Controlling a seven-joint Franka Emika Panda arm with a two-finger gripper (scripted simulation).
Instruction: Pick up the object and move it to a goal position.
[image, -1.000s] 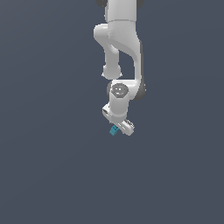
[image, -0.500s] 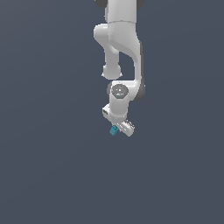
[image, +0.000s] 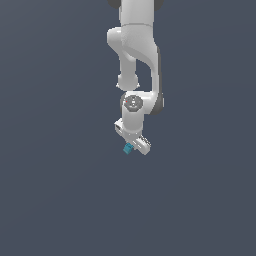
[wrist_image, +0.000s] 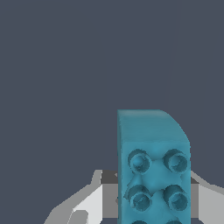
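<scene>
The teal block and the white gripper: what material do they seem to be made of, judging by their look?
The teal block looks like moulded plastic with a matte finish: round studs on one face, one rounded corner, even colour, soft shading. It resembles a toy building brick. The gripper looks like smooth white plastic or painted metal; its surface is plain and without texture. As these are simulator renders, both judgements remain uncertain.

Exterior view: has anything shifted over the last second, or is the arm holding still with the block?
The arm shifted slightly. The gripper sits slightly further left, with the teal block at its tip as before; the wrist view shows the block between the fingers.
</scene>
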